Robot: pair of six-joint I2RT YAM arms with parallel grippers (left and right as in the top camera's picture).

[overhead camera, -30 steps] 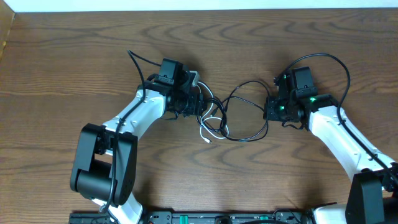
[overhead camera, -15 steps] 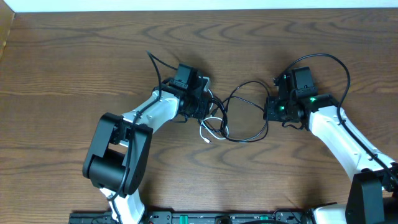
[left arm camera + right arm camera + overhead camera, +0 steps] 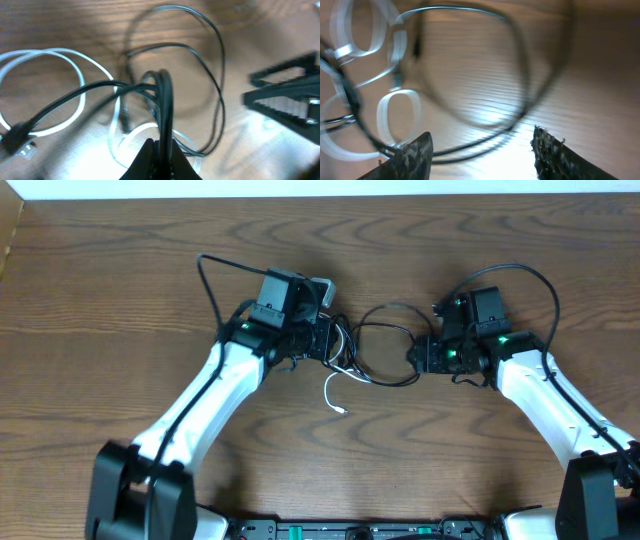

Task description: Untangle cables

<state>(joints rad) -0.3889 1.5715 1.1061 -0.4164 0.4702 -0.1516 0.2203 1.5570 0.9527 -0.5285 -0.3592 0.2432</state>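
The fingers of the left gripper are pressed tight together, and a bunch of thin black cables is pinched between them. The bunch is seen rising from the fingertips and then bending over to the left. The fingers of the right gripper are held wide apart. A blurry black loop is seen lying on the wood beyond the gap.

Both grippers are held low over a brown wooden table with dark wavy lines in it. A white strip is seen along the far edge of the table. Little else of the room is shown.

The cables are found in the middle of the table, between the two grippers. The tangle is stretched sideways, from one gripper to the other. The black loops are spread out toward the right gripper. A thin white cable is mixed in close to the left gripper, and its loose end is pointed toward the robot's side of the table. In the left wrist view the white cable is curled in round loops, and a small black plug is seen at the lower left. The cables are shiny and much thinner than the fingers.
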